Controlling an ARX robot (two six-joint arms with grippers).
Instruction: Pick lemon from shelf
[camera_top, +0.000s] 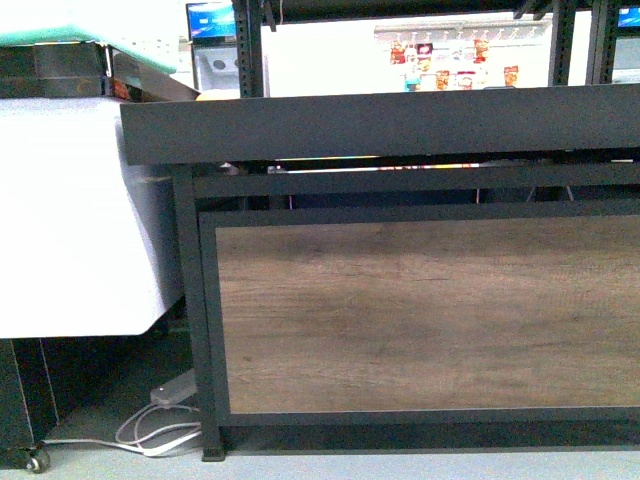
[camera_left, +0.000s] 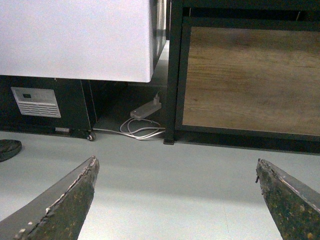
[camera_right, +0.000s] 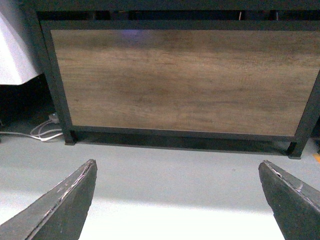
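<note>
Grey shop floor (camera_left: 150, 180) ran up to the black shelf (camera_top: 380, 125), seen low from front cam. Its brown wood panel (camera_top: 420, 310) filled a good part of that view. Top tray rim hid whatever lay in it, so lemon couldn't be located in any view. White cabinet (camera_top: 70, 220) stood just left of shelf, w/ power strip (camera_top: 172, 390) + cable on floor btwn them. Left tool (camera_left: 176, 161) hung over bare floor, fingers wide apart, nothing btwn. Right tool (camera_right: 177, 163) likewise wide apart, empty, facing the panel.
</note>
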